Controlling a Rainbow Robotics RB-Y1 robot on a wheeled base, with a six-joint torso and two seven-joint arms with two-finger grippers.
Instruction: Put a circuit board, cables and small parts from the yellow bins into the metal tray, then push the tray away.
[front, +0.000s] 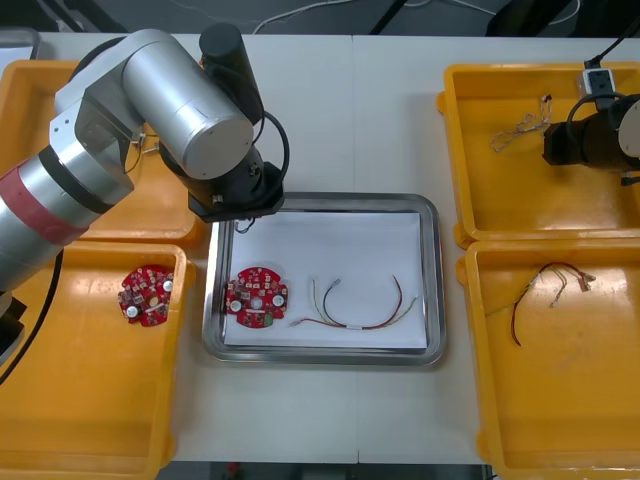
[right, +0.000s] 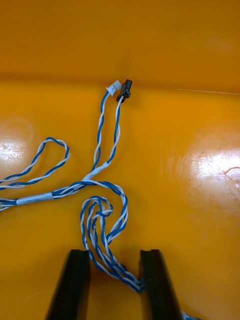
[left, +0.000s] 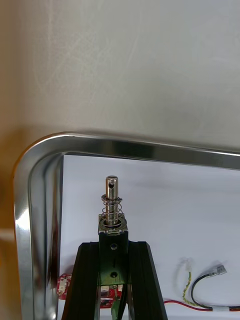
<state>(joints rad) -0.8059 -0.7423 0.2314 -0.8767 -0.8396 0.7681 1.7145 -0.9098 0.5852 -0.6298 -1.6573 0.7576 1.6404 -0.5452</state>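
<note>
Circuit board (front: 257, 297) and red and yellow cable (front: 360, 305) lay inside metal tray (front: 430, 215) in front view. Left arm was over tray's far-left corner, right arm over far yellow bin (front: 530, 200) right of tray.

Right wrist view: right gripper (right: 114, 280) jaws spread astride twisted blue and white cable (right: 100, 145), not pinching. Cable looked limp and light, best taken at bunched loops.

Left wrist view: left gripper (left: 114, 270) clenched on small metal part (left: 112, 210) above tray corner. Part looked rigid, slick, probably light.

4 yellow bins (front: 160, 200) (front: 90, 400) (front: 520, 190) (front: 560, 400), 2 metal trays (front: 432, 280), 2 round red circuit boards (front: 147, 295) (front: 257, 298), 3 cables (front: 360, 325) (front: 520, 128) (front: 548, 268), 2 small metal parts (left: 112, 200).
</note>
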